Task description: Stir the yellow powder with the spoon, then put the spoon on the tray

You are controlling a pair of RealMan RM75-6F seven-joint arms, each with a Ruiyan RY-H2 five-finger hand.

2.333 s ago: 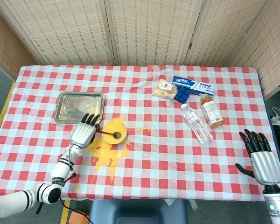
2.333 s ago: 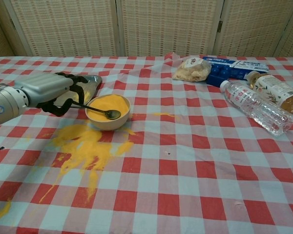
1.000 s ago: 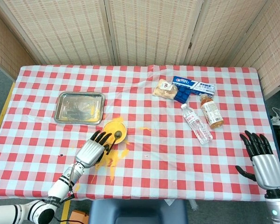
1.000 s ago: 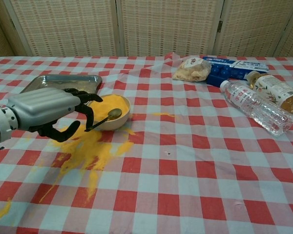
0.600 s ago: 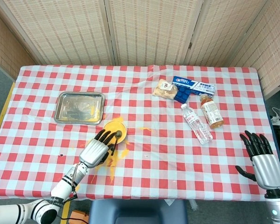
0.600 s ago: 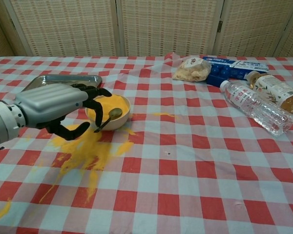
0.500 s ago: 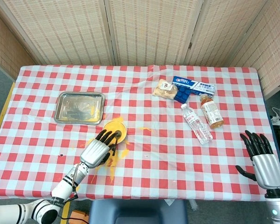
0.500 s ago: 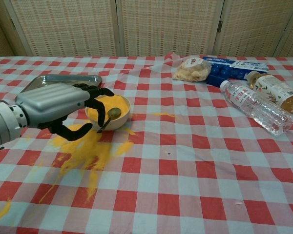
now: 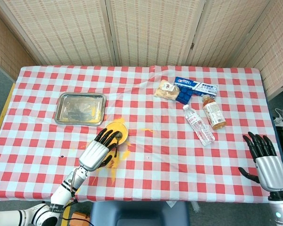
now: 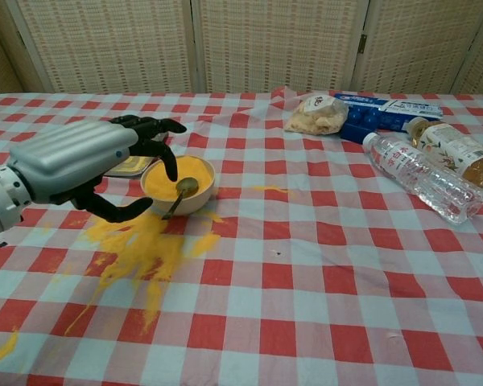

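A cream bowl [image 10: 195, 201] of yellow powder [image 10: 195, 170] stands left of the table's middle; in the head view the bowl [image 9: 120, 129] shows just beyond my left hand. The spoon [image 10: 178, 197] lies with its head in the powder and its handle leaning over the bowl's near rim. My left hand [image 10: 80, 165] hovers above and to the left of the bowl with its fingers spread, holding nothing; the same left hand [image 9: 97, 151] partly covers the bowl from above. The steel tray [image 9: 80, 108] sits behind it. My right hand [image 9: 266, 162] hangs open off the table's right edge.
Spilled yellow powder [image 10: 141, 245] covers the cloth in front of the bowl. A snack bag [image 10: 316, 114], a blue box [image 10: 386, 117], a clear water bottle [image 10: 423, 177] and a tea bottle [image 10: 457, 151] lie at the back right.
My left hand swung round to the bowl's near side with the spoon, then rose off the handle. The spoon now rests on the bowl rim. The right hand stayed put.
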